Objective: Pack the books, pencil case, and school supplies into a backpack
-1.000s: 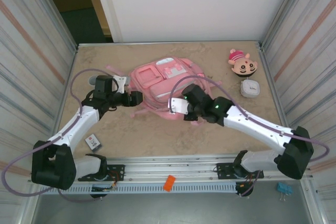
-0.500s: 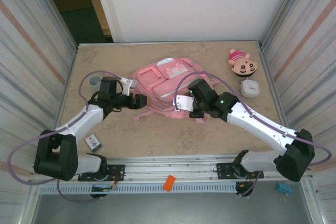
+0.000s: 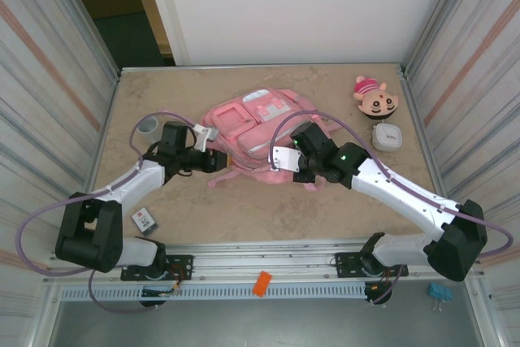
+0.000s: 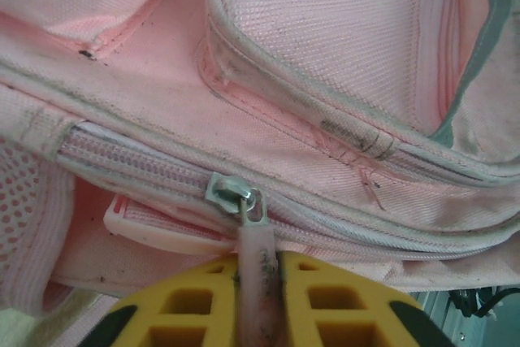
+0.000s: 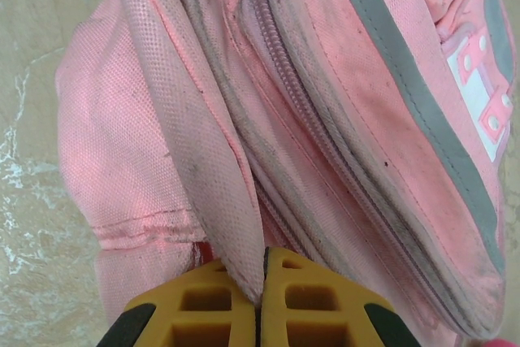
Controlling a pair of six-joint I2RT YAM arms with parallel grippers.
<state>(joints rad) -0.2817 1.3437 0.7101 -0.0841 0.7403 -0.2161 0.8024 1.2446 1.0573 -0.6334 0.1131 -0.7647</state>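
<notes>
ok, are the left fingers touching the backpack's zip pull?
Touching. Left wrist view: both yellow fingers press against the pink zip pull between them, no gap.

Left arm point(image 3: 130, 184): was bent in toward the middle.
Left gripper point(image 4: 260, 274): was closing on the zip pull point(image 4: 257, 237).
Right arm point(image 3: 398, 188): was bent in toward the middle.
Right gripper point(image 5: 262, 270): was pinched shut on a fold of the backpack point(image 5: 366, 79).
</notes>
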